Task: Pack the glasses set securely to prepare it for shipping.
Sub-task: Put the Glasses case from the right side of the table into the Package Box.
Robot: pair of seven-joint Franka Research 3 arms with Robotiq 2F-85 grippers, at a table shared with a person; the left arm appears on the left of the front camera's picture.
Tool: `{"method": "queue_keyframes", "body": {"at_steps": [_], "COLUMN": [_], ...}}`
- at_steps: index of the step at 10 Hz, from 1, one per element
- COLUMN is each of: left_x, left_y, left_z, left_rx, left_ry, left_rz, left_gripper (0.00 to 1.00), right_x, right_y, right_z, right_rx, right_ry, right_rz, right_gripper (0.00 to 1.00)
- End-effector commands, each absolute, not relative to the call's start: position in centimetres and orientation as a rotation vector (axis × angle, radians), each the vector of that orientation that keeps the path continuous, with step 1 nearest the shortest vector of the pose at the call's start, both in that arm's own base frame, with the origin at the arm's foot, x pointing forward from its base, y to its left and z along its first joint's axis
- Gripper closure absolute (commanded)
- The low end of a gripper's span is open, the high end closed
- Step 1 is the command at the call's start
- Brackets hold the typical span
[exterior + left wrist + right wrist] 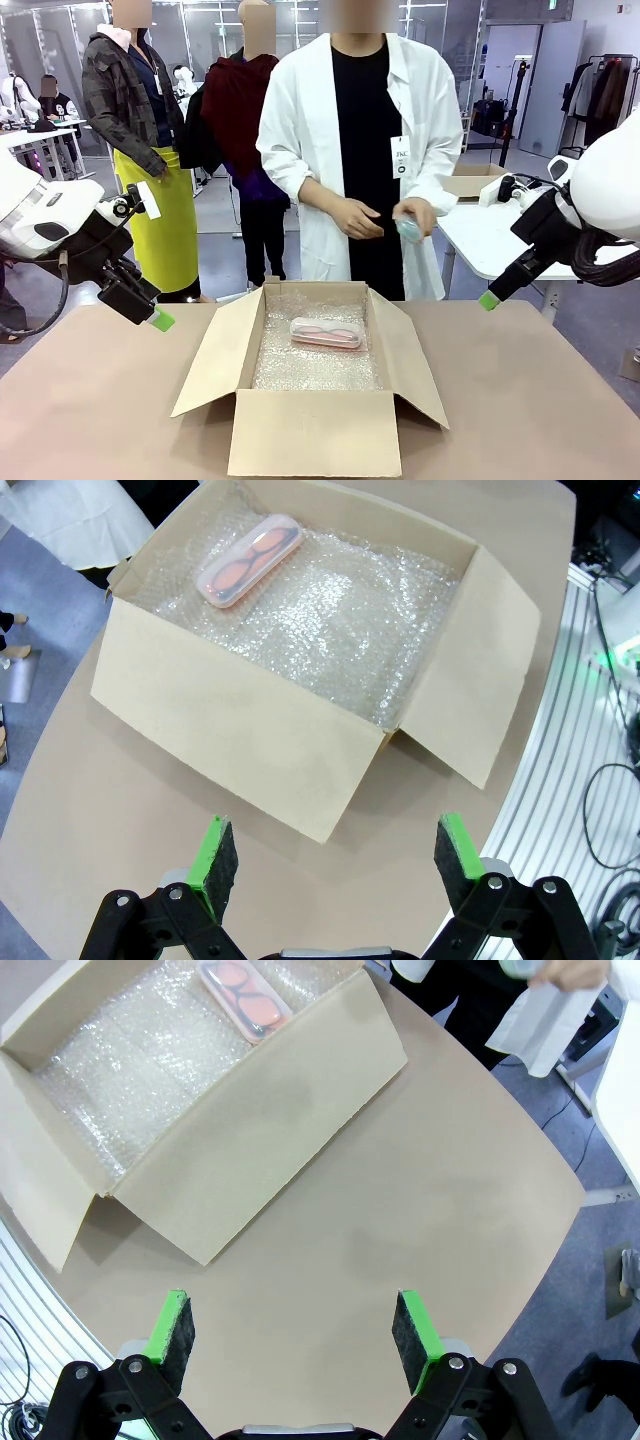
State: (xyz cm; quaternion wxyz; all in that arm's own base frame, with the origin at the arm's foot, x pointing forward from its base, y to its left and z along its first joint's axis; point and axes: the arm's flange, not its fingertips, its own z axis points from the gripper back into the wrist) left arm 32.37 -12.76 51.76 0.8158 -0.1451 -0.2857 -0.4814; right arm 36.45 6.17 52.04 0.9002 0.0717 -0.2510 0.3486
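Across the table (90, 400), an open cardboard box (315, 432) sits at the middle, lined with bubble wrap (312, 372). The pink glasses case (326, 332) lies flat on that wrap toward the box's far wall, and I can see pink glasses through its lid. The mint-green case (406, 230) is off the table, in a hand (418, 214) of the person in the white coat at the far side. On my left wrist camera, the left fingers (215, 858) stand wide apart with nothing between them, above bare table near a side flap. The right fingers (172, 1335) are just as wide and empty, over bare table on the box's other side.
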Motion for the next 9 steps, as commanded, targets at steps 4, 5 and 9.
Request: {"method": "queue_keyframes", "body": {"at_steps": [4,5,9], "left_x": [32.49,32.49,32.49], "left_y": [-12.6,-12.6,-12.6], "left_z": [51.82,51.82,51.82], "left_rx": [-0.326,-0.326,-0.326], "left_ry": [-0.626,-0.626,-0.626], "left_rz": [-1.037,-1.037,-1.037], "left_gripper": [0.0,0.0,0.0], "right_x": [36.63,36.63,36.63], "right_y": [6.2,6.2,6.2], "right_z": [52.2,52.2,52.2], "right_rx": [0.143,0.143,0.143], "right_ry": [-0.526,-0.526,-0.526], "right_rz": [0.722,0.722,0.722], "right_gripper": [0.0,0.0,0.0]}}
